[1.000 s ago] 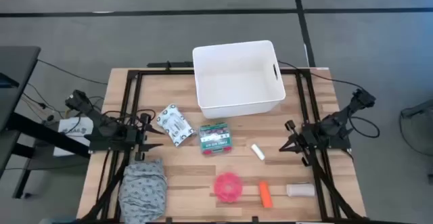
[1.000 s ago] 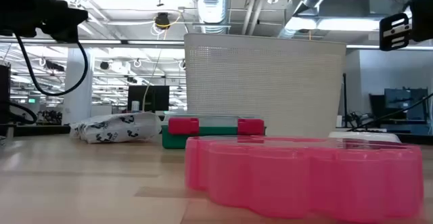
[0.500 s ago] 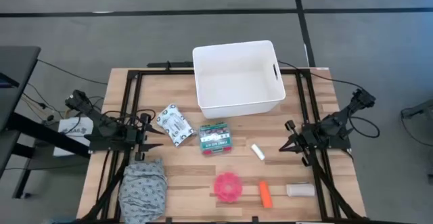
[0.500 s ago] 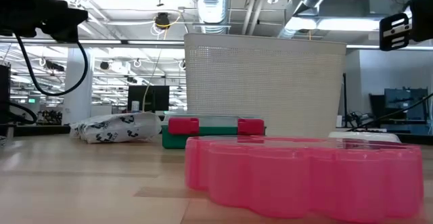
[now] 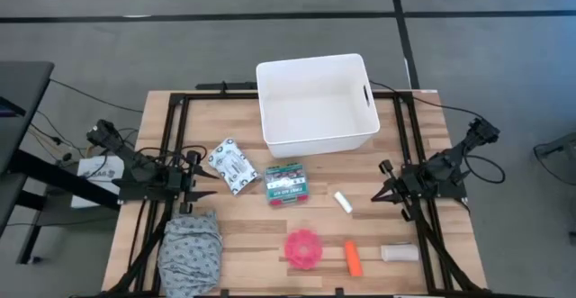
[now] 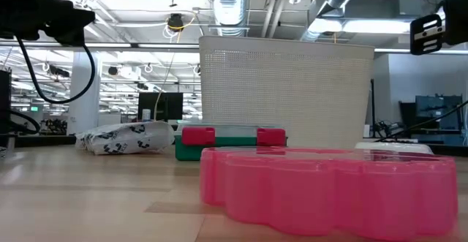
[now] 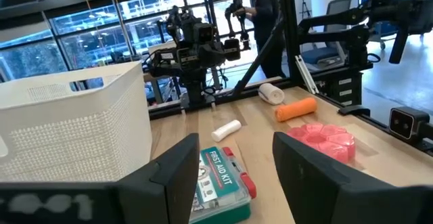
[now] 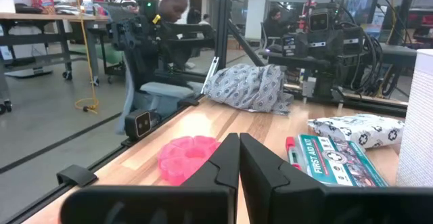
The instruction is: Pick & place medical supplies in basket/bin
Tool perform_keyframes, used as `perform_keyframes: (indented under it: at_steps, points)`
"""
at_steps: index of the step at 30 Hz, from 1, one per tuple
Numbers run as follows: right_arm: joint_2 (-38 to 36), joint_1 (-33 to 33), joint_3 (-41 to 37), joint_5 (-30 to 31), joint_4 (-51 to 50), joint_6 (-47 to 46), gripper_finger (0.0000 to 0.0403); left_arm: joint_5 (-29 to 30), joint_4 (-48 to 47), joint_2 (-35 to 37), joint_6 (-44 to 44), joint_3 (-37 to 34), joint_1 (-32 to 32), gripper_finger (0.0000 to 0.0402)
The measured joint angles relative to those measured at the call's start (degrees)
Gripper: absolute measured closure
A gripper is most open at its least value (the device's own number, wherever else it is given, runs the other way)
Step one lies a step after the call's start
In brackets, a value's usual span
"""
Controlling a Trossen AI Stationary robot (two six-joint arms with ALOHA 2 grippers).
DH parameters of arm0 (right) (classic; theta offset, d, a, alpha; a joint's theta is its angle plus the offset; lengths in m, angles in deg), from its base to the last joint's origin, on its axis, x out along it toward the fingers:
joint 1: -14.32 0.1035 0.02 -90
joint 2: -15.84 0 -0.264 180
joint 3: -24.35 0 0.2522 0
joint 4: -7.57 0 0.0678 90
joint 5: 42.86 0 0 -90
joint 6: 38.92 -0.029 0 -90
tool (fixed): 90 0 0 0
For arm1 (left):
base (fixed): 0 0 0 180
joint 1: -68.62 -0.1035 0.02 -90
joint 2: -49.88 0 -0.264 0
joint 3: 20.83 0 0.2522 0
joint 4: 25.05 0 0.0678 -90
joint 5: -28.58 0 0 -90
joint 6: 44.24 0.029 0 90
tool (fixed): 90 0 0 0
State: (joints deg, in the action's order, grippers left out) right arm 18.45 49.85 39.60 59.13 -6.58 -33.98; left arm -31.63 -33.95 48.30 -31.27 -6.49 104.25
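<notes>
Wooden counter point(image 5: 243, 235) carries every supply; I see the tub point(image 5: 317, 101) empty at its far edge. Left tool point(image 5: 205, 184) waits released, right tool point(image 5: 382, 190) clenched empty. White packet point(image 5: 232, 166) lies just beside my left tool, nearest.

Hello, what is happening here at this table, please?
Nothing is being handled. The left gripper, open, and the right gripper, shut, wait at opposite sides. The white bin is empty. The packet, first aid box, pink disc, orange tube, roll and small white cylinder lie on the table.
</notes>
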Motion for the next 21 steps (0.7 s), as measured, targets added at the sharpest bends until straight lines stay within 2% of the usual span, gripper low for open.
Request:
perform_keyframes:
  at_steps: [21]
  points:
    - [0.00,0.00,0.00,0.01,0.00,0.00,0.0397,0.02,0.00,0.01,-0.02,0.00,0.00,0.0223]
